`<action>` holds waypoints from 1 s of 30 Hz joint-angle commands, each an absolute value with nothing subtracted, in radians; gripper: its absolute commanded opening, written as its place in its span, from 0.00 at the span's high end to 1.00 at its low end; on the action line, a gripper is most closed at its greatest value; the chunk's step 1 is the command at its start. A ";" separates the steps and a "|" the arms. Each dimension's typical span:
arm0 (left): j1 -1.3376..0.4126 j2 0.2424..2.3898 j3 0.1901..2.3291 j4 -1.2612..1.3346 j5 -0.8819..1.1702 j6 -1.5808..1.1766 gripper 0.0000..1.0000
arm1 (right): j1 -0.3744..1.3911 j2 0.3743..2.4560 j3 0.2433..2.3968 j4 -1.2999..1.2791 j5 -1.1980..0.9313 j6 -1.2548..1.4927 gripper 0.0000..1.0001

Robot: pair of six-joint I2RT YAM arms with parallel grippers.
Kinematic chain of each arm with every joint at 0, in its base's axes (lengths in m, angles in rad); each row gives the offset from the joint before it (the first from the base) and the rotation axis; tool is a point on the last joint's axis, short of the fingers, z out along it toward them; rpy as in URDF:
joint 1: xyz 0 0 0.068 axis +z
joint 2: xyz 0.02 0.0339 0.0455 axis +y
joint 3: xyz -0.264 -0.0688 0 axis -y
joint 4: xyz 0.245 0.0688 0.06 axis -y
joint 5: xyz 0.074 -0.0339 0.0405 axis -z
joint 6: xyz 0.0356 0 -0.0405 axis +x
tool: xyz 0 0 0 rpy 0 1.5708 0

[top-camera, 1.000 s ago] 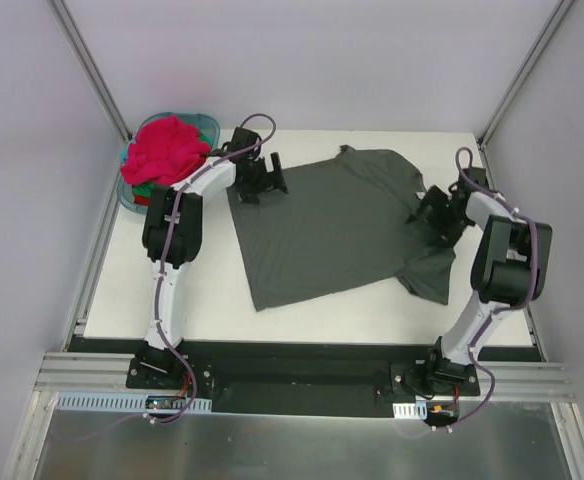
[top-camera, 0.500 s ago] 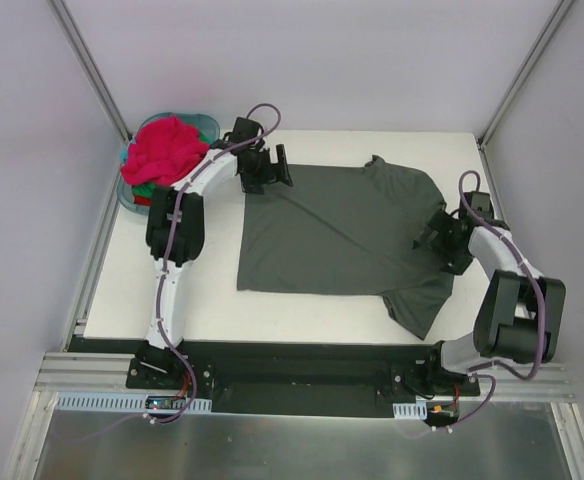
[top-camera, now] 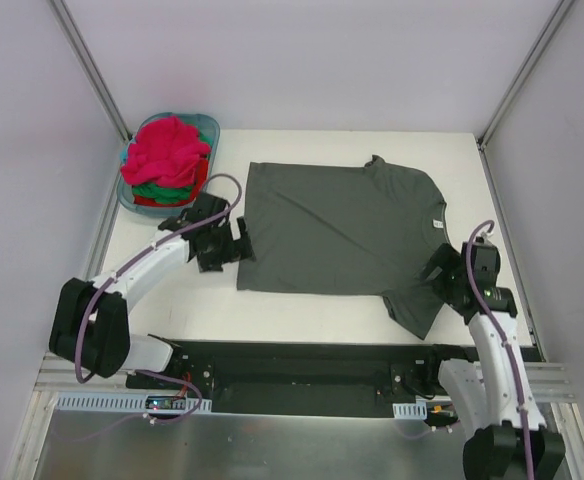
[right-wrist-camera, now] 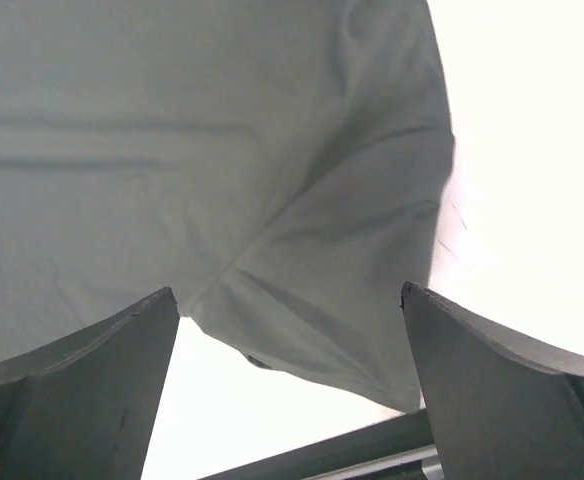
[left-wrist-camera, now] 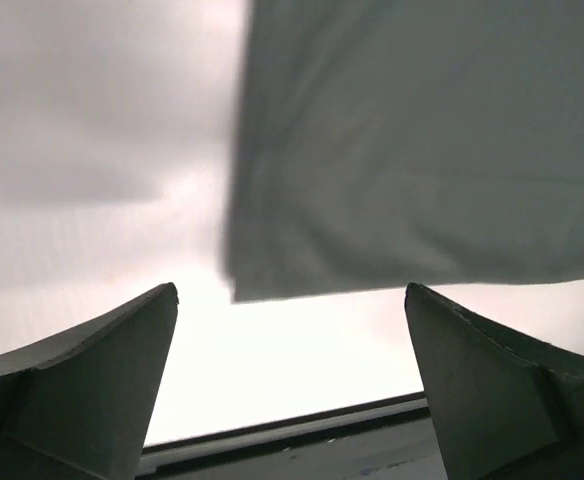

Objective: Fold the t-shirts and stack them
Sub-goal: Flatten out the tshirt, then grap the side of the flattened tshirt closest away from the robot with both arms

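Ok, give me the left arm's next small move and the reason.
Probably ease the left gripper forward and close on the near hem corner of the dark grey t-shirt: the shirt lies spread flat, the jaws stand open, and that corner sits just ahead between them.

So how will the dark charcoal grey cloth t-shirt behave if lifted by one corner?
Probably floppy: the dark grey t-shirt lies flat with soft wrinkles, so it would drape and sag. Likely light, as it looks thin. Pushed, it would probably bunch, as the creased sleeve hints.
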State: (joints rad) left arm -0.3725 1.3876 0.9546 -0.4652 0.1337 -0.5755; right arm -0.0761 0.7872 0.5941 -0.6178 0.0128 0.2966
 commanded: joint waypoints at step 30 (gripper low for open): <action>-0.261 1.492 0.695 -0.219 0.109 -0.782 1.00 | 0.209 0.721 0.547 -0.765 -0.006 0.382 0.04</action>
